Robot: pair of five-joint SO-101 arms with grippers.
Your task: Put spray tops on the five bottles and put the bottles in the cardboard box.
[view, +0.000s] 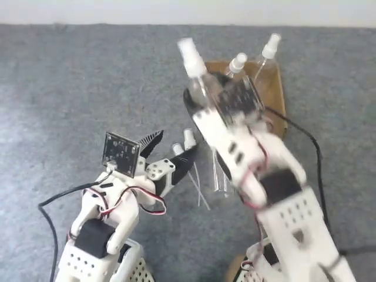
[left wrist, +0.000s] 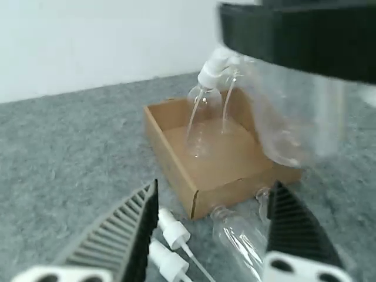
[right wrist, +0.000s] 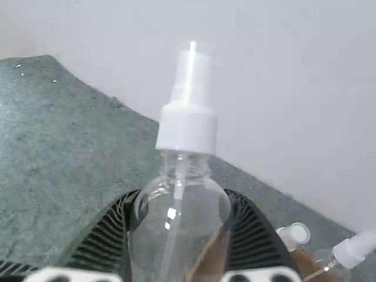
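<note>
Five bottles can be counted for certain. Three wear spray tops: a raised bottle [view: 202, 82] at upper centre, and two standing in the one cardboard box [view: 279, 94], a nearer bottle [view: 237, 64] and a farther bottle [view: 270, 50]. Two uncapped bottles lie on the desk at centre. Left of them lie two loose tops, one spray top [view: 177, 148] and a second spray top [view: 189, 138]. There are two arms, the left arm [view: 111, 205] and the right arm [view: 264, 170].

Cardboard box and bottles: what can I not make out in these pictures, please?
cardboard box, high view: the right arm covers part of its floor.
one lying bottle, high view: the same arm hides one side; left wrist view: the bottom edge cuts it.
held bottle, right wrist view: the bottom edge cuts off its base.
</note>
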